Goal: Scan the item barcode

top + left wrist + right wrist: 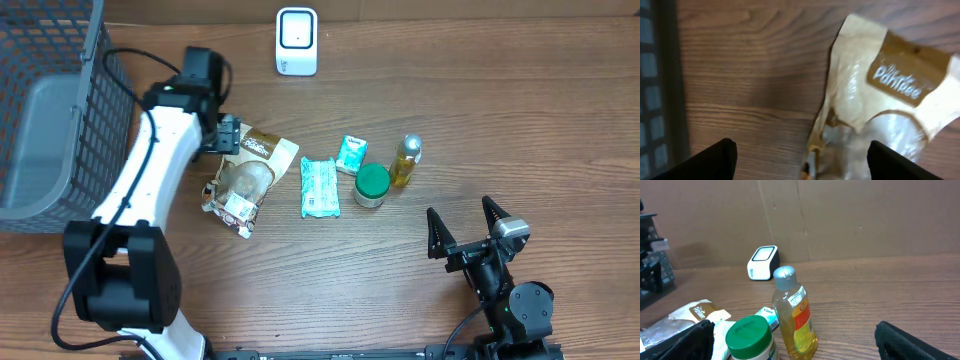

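— Where is the item?
— The brown and cream plastic snack pouch (246,178) lies flat on the wooden bench (500,110), left of centre, with its printed label end towards the far edge.
— And the left gripper (229,134)?
— It is at the pouch's far-left corner, fingers spread wide and clamping nothing. They do not touch the pouch.
— The scanner?
— The white box-shaped barcode scanner (296,41) stands at the far edge, well apart from the pouch.
— The right gripper (462,226)?
— It is near the front edge on the right, jaws apart and empty.
— Anything else?
— A teal wipes packet (320,187), a small teal carton (351,154), a green-lidded jar (372,185) and a yellow bottle with a grey cap (406,160) sit mid-bench. A grey wire basket (60,60) is at the far-left corner.
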`<state>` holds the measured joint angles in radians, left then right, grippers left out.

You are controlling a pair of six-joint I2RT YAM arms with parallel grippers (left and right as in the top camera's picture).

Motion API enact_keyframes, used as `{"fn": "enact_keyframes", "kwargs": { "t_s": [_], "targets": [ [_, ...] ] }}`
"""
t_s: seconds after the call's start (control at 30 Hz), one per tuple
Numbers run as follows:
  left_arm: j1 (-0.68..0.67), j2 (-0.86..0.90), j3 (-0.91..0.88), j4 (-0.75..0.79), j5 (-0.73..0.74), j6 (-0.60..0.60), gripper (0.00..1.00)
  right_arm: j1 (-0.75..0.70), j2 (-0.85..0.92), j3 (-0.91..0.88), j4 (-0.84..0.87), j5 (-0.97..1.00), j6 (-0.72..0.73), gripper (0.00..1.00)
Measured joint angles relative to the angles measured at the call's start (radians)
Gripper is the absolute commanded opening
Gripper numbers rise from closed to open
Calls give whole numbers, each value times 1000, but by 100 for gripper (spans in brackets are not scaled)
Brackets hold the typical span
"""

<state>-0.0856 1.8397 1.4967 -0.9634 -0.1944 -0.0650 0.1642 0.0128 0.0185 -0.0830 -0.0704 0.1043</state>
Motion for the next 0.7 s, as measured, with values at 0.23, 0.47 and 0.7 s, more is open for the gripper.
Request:
{"fn": "enact_keyframes", "kwargs": {
  "t_s": [0.23,0.47,0.7],
  "targets": [
    [121,113,-19,-36,211,161,84,0,0,0,0,0,0,100],
    [149,221,-21,-76,449,306,84,0,0,0,0,0,0,100],
    [154,280,-3,-83,524,343,56,0,0,0,0,0,0,100]
  ]
}}
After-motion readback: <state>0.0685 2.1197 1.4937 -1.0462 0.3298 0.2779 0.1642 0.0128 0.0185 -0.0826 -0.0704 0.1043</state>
